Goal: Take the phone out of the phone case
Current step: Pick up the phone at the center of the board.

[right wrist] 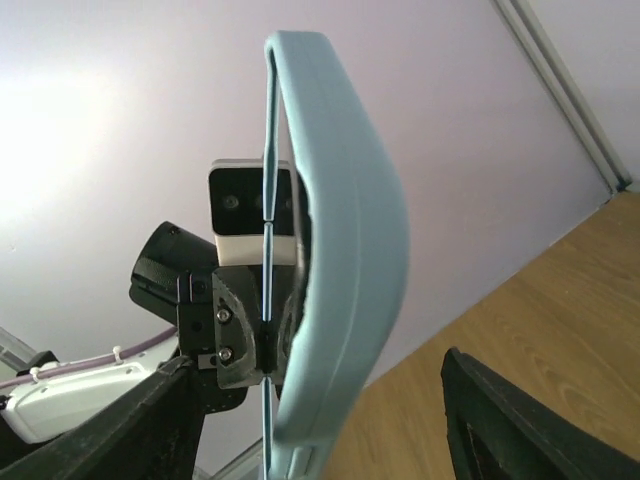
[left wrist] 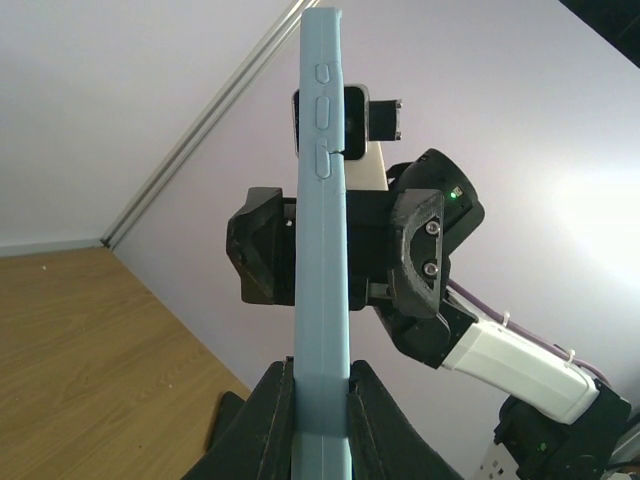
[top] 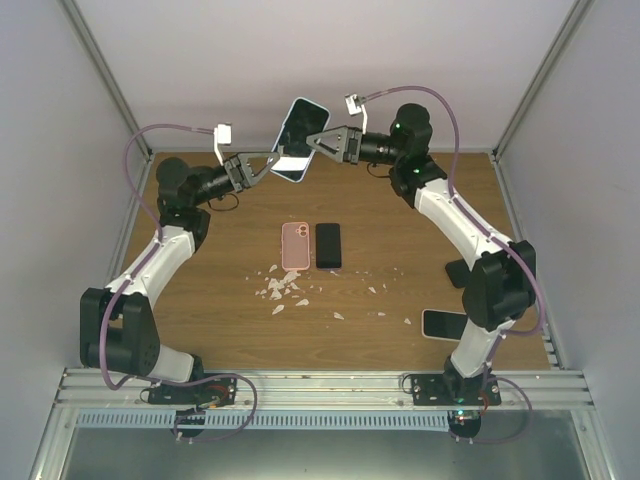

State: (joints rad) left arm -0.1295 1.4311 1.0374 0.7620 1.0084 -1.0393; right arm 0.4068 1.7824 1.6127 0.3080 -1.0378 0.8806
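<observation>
A phone (top: 300,127) with a dark screen, in a light blue phone case (top: 291,172), is held up in the air above the far middle of the table. My left gripper (top: 272,160) is shut on the case's lower end. In the left wrist view the case (left wrist: 322,250) stands edge-on, clamped between my left gripper's (left wrist: 320,400) two fingers. My right gripper (top: 313,143) sits at the phone's right edge. In the right wrist view the case (right wrist: 350,250) looks bowed and stands between the wide-apart fingers of my right gripper (right wrist: 320,440), touching neither.
On the wooden table (top: 200,300) lie a pink case (top: 295,245) and a black phone (top: 328,245) side by side, with white scraps (top: 283,290) in front of them. Another phone (top: 443,323) and a dark object (top: 458,272) lie by the right arm. Walls enclose the table.
</observation>
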